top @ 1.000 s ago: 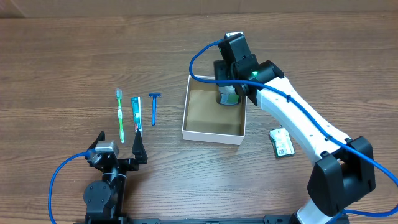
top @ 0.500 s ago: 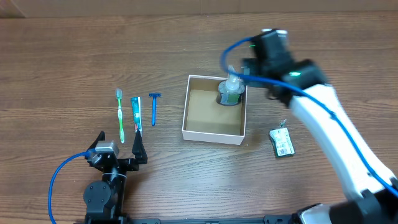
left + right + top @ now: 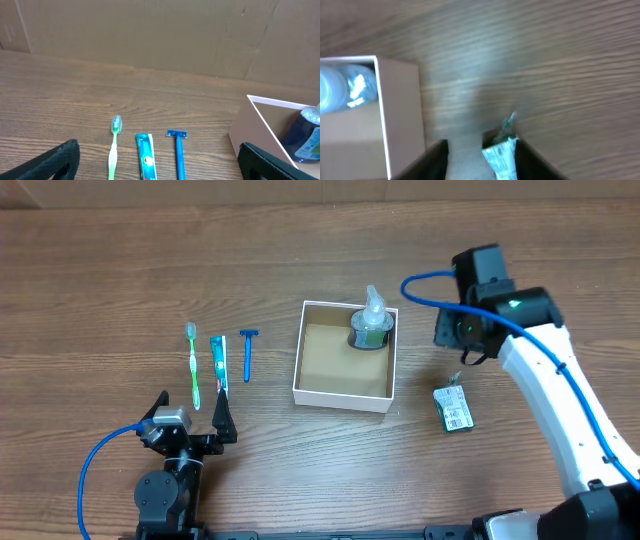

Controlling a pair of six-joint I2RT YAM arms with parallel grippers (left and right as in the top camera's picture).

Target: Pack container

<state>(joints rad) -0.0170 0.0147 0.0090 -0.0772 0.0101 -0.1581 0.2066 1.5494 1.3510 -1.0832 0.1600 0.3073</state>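
The container (image 3: 340, 396), a square white box with a brown inside, sits mid-table. A green-labelled bottle (image 3: 370, 328) stands in its back right corner. My right gripper (image 3: 458, 345) is open and empty, to the right of the box and above a small flat packet (image 3: 455, 408). In the right wrist view the packet (image 3: 500, 157) lies between the open fingers (image 3: 480, 147), close to the right one, with the box wall (image 3: 400, 115) and the bottle (image 3: 345, 85) at the left. My left gripper (image 3: 190, 425) rests open at the front left.
A green toothbrush (image 3: 194, 365), a toothpaste tube (image 3: 219, 363) and a blue razor (image 3: 248, 352) lie side by side left of the box. They also show in the left wrist view: toothbrush (image 3: 114, 145), tube (image 3: 145, 160), razor (image 3: 178, 152).
My right gripper let go of the bottle in the box's back right corner and swung right, away from the box, to above the packet. The left arm has not moved.
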